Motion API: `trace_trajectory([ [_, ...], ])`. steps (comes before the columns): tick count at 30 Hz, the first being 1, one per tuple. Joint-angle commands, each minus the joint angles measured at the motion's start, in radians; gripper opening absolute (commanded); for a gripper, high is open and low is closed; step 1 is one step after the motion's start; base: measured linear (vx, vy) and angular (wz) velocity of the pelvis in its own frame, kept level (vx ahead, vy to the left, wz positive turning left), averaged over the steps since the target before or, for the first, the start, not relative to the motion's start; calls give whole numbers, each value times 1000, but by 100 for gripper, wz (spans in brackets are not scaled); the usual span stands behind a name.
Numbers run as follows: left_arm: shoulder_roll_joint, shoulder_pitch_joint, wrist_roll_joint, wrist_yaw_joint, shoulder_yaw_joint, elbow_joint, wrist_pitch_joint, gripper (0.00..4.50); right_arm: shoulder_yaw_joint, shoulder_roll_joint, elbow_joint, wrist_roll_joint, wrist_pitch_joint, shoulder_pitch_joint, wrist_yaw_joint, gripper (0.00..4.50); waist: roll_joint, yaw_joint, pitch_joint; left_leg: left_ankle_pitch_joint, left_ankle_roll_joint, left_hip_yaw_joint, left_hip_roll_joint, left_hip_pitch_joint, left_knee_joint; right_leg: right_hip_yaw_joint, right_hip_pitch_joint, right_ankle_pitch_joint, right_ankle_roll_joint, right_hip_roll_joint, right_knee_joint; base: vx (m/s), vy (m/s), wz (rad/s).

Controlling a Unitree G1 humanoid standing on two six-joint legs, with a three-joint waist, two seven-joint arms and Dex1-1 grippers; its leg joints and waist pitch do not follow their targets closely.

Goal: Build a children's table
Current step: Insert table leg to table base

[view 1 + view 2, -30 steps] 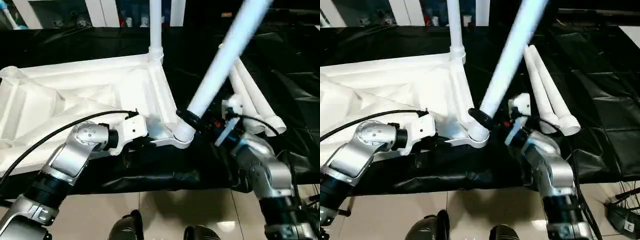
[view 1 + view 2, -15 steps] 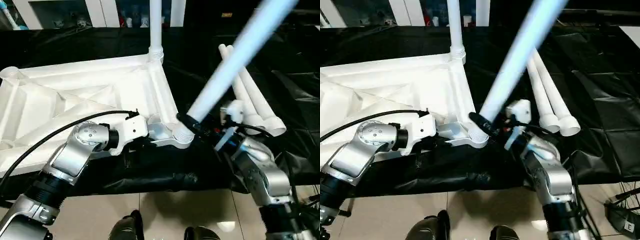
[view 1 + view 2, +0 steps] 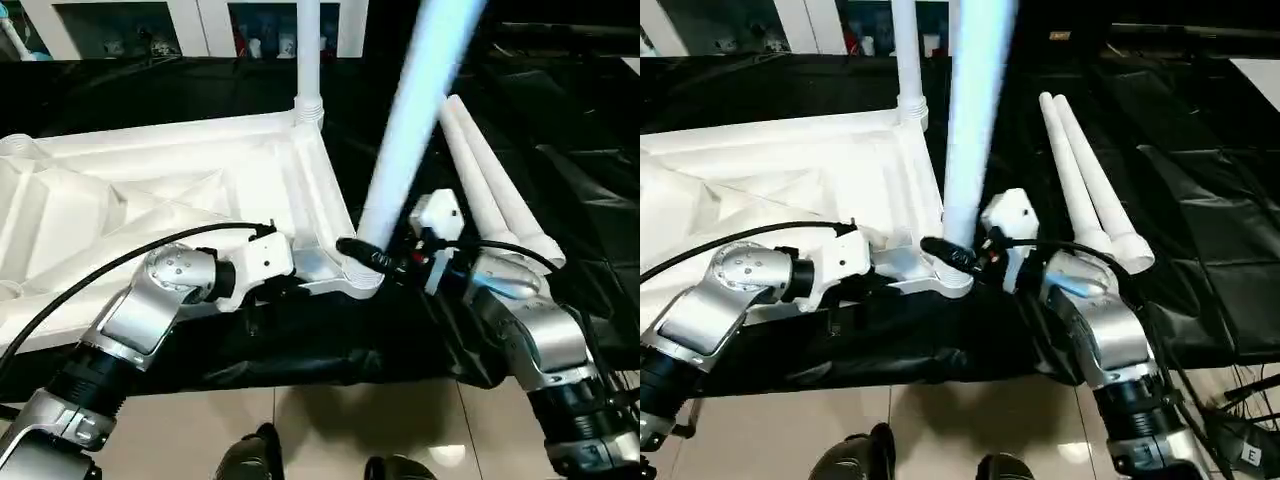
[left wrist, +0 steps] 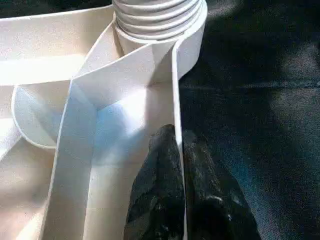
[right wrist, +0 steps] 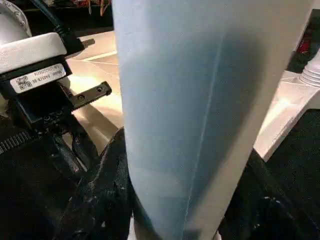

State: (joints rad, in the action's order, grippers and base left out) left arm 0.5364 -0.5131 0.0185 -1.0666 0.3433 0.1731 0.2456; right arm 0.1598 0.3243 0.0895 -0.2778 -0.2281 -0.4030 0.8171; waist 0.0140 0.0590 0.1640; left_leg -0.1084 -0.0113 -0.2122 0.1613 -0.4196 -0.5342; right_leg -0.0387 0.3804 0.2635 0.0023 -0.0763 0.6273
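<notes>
The right gripper (image 3: pixel 372 258) is closed round the lower end of a long white leg (image 3: pixel 415 115), just above its flared end, which is seated at the near corner socket (image 3: pixel 352 285) of the tabletop (image 3: pixel 150 190); over the last second the leg has been swung from a strong lean to the robot's right to a much steeper stand, nearly upright in the right eye view; the grip has been kept unchanged throughout. It is judged that the leg is being lined up with the socket so that it can be pressed or screwed home; whether it is fully seated cannot be told. Beside that gripper, the left gripper (image 4: pixel 172 185) is pinched shut on the tabletop's thin rim wall next to the same socket, and has been held there without movement, steadying the upturned tabletop. Beyond the socket, a first leg (image 3: pixel 308 50) is seen already standing at the far corner; to the right gripper's outer side two spare legs (image 3: pixel 495 190) lie together on the black sheet (image 3: pixel 580 150), so two sockets are left to be filled.
</notes>
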Motion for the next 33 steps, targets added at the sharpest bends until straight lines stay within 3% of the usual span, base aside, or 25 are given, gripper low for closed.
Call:
trace_trajectory([
  [1,7,-3,36,38,-9,25,-3,0,104,7,93,39,-97,67,40,184,-1,-3,-47,-359,-13,46,80,47,70,60,3,218,-189,-85,-103,0,0,0],
  [6,9,-2,33,41,-12,26,-2,0,79,6,143,43,-76,104,32,184,-1,-2,-43,-385,-20,47,82,49,72,62,6,265,-183,-88,-108,0,0,0],
  [11,13,-1,31,39,-11,33,-6,0,75,9,186,67,-43,114,19,184,0,-2,-44,-405,-30,48,83,50,74,61,7,253,-182,-87,-108,0,0,0],
  [17,17,-5,29,32,-11,56,-10,0,49,-14,215,86,-28,81,-52,184,1,-4,-42,-450,-51,53,82,51,79,61,11,307,-172,-88,-112,0,0,0],
  [19,6,-13,38,66,-17,89,8,0,20,-45,255,115,-18,58,-161,184,0,-5,-38,-484,-65,57,80,49,82,62,14,376,-160,-92,-116,0,0,0],
  [22,-25,-23,52,125,-22,117,48,0,-15,-91,287,126,-25,41,-276,184,1,-12,-31,-601,-117,77,79,55,88,58,23,579,-109,-100,-128,-31,12,-13],
  [23,-50,-33,59,165,-26,133,72,0,-19,-112,294,130,-28,36,-311,184,-1,-13,-30,-622,-122,80,78,56,90,57,24,598,-99,-100,-132,-52,36,-21],
  [27,-160,-79,70,314,-50,203,163,0,-33,-186,355,150,-38,1,-445,184,6,-19,-25,-765,-162,94,75,71,103,49,35,597,-82,-89,-138,-56,56,-17],
  [29,-235,-115,68,408,-70,258,219,0,-48,-229,416,156,-41,-37,-525,184,7,-24,-20,-854,-183,97,70,82,108,38,43,596,-80,-78,-141,-74,77,-16],
  [30,-277,-140,67,453,-76,296,236,0,-61,-252,457,147,-44,-67,-558,184,9,-28,-19,-915,-192,97,67,85,119,25,39,578,-75,-67,-138,-91,89,-13],
  [31,-314,-164,62,490,-83,333,242,0,-75,-273,497,138,-48,-96,-591,184,9,-29,-18,-939,-193,96,64,82,126,17,34,567,-71,-59,-134,-91,89,-13],
  [32,-323,-170,60,498,-84,342,242,0,-79,-277,507,136,-49,-103,-599,184,12,-29,-15,-980,-188,80,60,64,162,-3,19,534,-70,-36,-114,-104,82,-6],
  [33,-379,-206,53,551,-95,401,242,0,-104,-306,572,122,-46,-151,-649,184,24,-12,-22,-1011,-191,37,63,7,241,-21,-39,381,-93,0,5,-167,51,13],
])
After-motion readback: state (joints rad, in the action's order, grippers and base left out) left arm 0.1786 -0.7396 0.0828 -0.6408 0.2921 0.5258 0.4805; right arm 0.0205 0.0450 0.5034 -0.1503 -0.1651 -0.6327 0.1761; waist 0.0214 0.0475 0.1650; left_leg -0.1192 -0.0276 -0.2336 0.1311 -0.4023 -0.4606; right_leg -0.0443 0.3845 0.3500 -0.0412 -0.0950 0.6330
